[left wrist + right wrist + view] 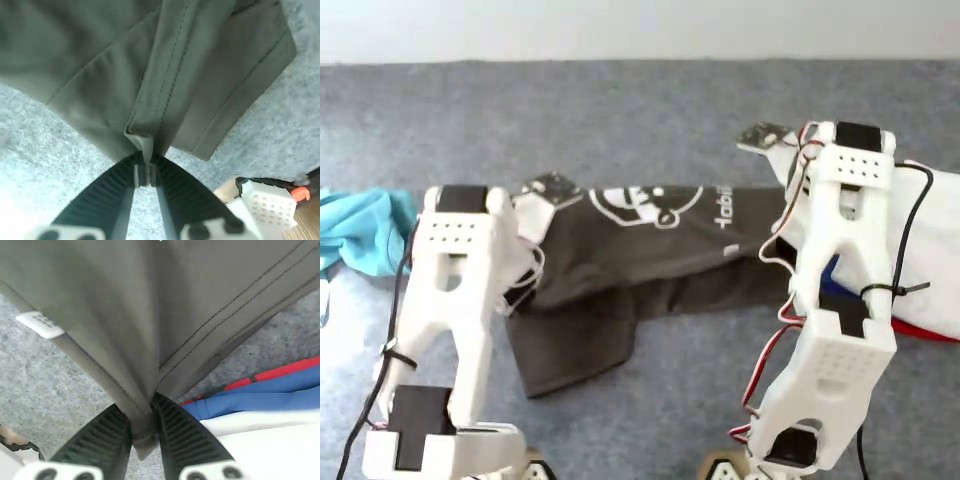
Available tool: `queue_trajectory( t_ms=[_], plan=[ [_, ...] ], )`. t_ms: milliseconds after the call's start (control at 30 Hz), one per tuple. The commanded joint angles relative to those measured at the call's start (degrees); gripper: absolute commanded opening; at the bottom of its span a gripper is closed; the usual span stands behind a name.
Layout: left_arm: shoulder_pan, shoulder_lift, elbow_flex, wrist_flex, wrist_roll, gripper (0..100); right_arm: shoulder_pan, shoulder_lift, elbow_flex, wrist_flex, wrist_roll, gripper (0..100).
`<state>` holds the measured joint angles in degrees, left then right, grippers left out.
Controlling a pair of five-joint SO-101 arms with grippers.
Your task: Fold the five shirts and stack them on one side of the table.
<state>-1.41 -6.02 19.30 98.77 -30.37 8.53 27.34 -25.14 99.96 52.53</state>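
A dark olive shirt [630, 265] with a white print lies stretched across the middle of the grey table, its lower part hanging toward the front. My left gripper [144, 172] is shut on a pinched fold of the shirt [165, 75] at its left side. My right gripper [144, 427] is shut on the shirt's hem [150, 330] at its right side, next to a small white label [41, 324]. In the high view the left arm [455, 300] and right arm [840, 290] cover both grasp points.
A turquoise shirt [360, 225] lies crumpled at the left edge. A white garment with blue and red parts [930, 270] lies at the right, beside the right gripper [260, 400]. Grey carpet-like surface [620, 110] stretches behind the shirt.
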Motion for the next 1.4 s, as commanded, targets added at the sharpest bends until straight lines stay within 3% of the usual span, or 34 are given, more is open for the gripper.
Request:
queue_trajectory(
  t_ms=[0, 333, 433, 600, 800, 967, 1167, 1367],
  plan=[
    [0.0, -2.29, 0.31, 0.79, 0.0, 2, -0.22, -2.86, -2.11, 1.71, 0.44, 1.2],
    [-0.26, -2.29, 0.31, 1.76, -0.09, 4, -0.13, -2.86, -2.11, 2.59, 0.62, 1.3],
    [-0.35, -2.55, 0.31, 1.85, -0.09, 6, 0.75, -3.03, -2.11, 2.59, 0.7, 6.9],
    [0.79, -15.56, 3.38, 1.85, -1.41, 15, 3.3, -4.88, -2.29, 2.59, 0.53, 24.3],
    [0.97, -29.1, 12.35, 1.67, -0.7, 17, 3.03, -9.8, -2.37, 2.59, 0.35, 25.7],
    [-9.14, -34.11, 9.01, -0.44, 8.53, 17, -4.18, -14.81, -2.46, 1.89, -6.33, 24.6],
    [-21.98, -37.01, 4.7, -3.69, 18.11, 9, -18.07, -12.7, -2.46, 0.66, -18.64, 0.9],
    [-29.71, -37.8, 4.09, -4.57, 19.34, 1, -29.76, -7.16, -2.46, -5.67, -30.42, 3.5]
  ],
)
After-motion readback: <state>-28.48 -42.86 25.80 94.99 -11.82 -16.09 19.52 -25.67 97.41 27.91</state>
